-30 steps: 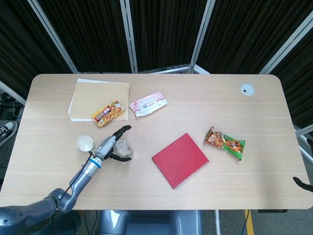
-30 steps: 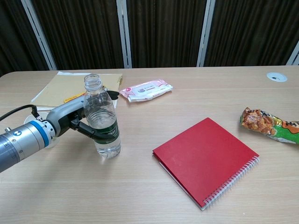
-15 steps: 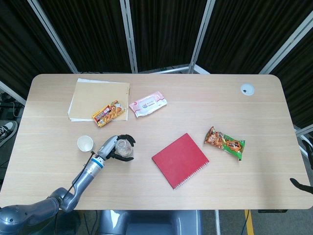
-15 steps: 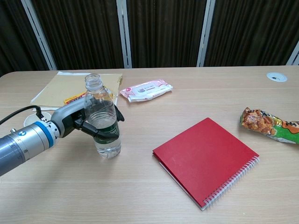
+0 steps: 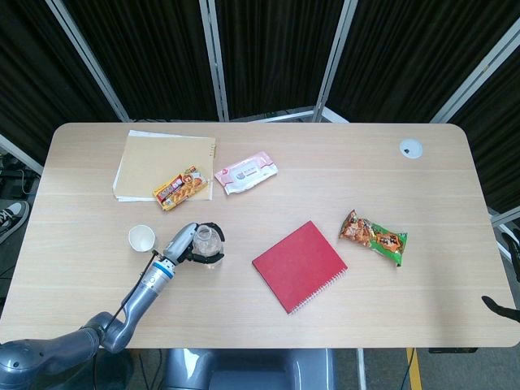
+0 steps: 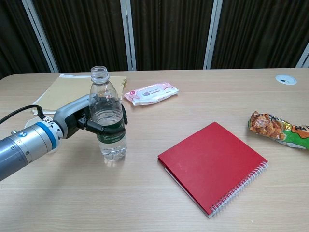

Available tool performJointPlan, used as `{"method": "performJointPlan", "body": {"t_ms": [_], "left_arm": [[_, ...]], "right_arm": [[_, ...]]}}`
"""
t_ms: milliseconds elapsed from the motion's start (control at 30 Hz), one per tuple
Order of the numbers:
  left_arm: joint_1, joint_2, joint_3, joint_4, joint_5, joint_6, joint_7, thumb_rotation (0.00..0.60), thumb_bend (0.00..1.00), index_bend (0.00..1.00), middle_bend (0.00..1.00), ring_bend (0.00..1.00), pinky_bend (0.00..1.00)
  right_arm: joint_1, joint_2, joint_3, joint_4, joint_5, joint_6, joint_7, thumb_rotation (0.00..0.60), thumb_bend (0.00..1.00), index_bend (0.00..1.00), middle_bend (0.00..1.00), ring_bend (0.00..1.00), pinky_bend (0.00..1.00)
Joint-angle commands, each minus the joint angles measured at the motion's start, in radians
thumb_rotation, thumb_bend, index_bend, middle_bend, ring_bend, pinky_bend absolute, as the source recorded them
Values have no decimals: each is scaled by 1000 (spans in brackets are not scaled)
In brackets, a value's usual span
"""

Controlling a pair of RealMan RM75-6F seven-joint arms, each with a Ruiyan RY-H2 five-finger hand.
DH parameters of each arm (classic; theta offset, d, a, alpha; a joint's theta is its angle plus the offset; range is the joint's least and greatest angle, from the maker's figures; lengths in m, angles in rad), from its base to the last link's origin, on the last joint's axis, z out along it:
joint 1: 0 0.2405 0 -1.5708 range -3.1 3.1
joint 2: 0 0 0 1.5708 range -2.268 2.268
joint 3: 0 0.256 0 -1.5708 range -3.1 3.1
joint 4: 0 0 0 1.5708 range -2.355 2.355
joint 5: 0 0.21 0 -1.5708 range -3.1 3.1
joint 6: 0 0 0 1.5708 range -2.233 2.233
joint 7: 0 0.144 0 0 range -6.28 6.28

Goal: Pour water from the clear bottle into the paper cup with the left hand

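Note:
The clear, uncapped bottle (image 5: 208, 243) (image 6: 105, 99) stands upright with a green label and a little water in it. My left hand (image 5: 184, 241) (image 6: 79, 118) grips it around the middle, fingers wrapped over the label. In the chest view its base seems just clear of the table. The white paper cup (image 5: 141, 238) stands upright just left of the hand, apart from the bottle; in the chest view my forearm hides most of it. Only a dark bit of my right hand (image 5: 497, 305) shows at the table's right edge.
A red spiral notebook (image 5: 299, 266) (image 6: 212, 164) lies right of the bottle. A snack bag (image 5: 373, 237) sits further right. Behind the bottle lie a wipes pack (image 5: 245, 173), a tan folder (image 5: 162, 162) and a small yellow packet (image 5: 179, 188).
My left hand's fingers closed around the bottle, from spread beside it to a full grip. The bottle has since risen slightly and shifted a little to the right.

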Motion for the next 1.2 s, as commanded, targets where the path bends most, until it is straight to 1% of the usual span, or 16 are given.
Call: {"method": "performJointPlan", "body": {"t_ms": [33, 167, 333, 433, 567, 667, 767, 833, 900, 1033, 1067, 1133, 1200], "left_arm": [[-3, 28, -12, -42, -1, 19, 0, 600, 448, 550, 463, 384, 411], [-14, 83, -37, -107, 2, 41, 4, 600, 449, 552, 464, 385, 410], [-24, 186, -79, -219, -10, 56, 38, 600, 448, 553, 463, 385, 410], [-27, 284, -105, -298, -28, 45, 53, 600, 448, 553, 464, 385, 410], [-19, 401, -124, -346, -57, 24, 75, 600, 447, 553, 464, 385, 410], [-1, 474, -132, -349, -79, 20, 72, 600, 448, 553, 464, 385, 411], [18, 534, -118, -329, -85, 4, 58, 600, 448, 554, 465, 385, 410], [34, 568, -92, -297, -81, -16, 42, 600, 449, 556, 464, 385, 410], [48, 583, -71, -254, -72, -22, 15, 600, 449, 556, 465, 385, 410], [73, 580, -22, -130, -45, -28, -31, 600, 450, 557, 464, 385, 410], [76, 576, -14, -109, -40, -28, -35, 600, 449, 557, 464, 385, 410], [86, 561, 25, -29, -14, -40, -33, 600, 449, 564, 464, 385, 410], [90, 548, 49, 20, 5, -46, -32, 600, 450, 572, 464, 385, 410]], "right_arm": [[-1, 0, 0, 0, 0, 1, 0, 600, 0, 0, 0, 0, 0], [-2, 1, -2, -2, -1, 3, -1, 600, 0, 0, 0, 0, 0], [-5, 3, -2, -6, -3, 9, -3, 600, 0, 0, 0, 0, 0], [-7, 5, -3, -10, -6, 13, -7, 600, 0, 0, 0, 0, 0], [-11, 6, -5, -14, -11, 20, -12, 600, 0, 0, 0, 0, 0], [-13, 7, -7, -19, -15, 25, -15, 600, 0, 0, 0, 0, 0], [-16, 6, -9, -23, -20, 30, -25, 600, 0, 0, 0, 0, 0], [-17, 5, -12, -28, -24, 32, -35, 600, 0, 0, 0, 0, 0], [-17, 3, -13, -33, -25, 32, -47, 600, 0, 0, 0, 0, 0], [-16, 0, -12, -43, -26, 34, -65, 600, 0, 0, 0, 0, 0], [-16, 0, -12, -44, -27, 35, -68, 600, 0, 0, 0, 0, 0], [-14, -2, -12, -46, -29, 34, -76, 600, 0, 0, 0, 0, 0], [-13, -4, -12, -45, -26, 31, -81, 600, 0, 0, 0, 0, 0]]}}
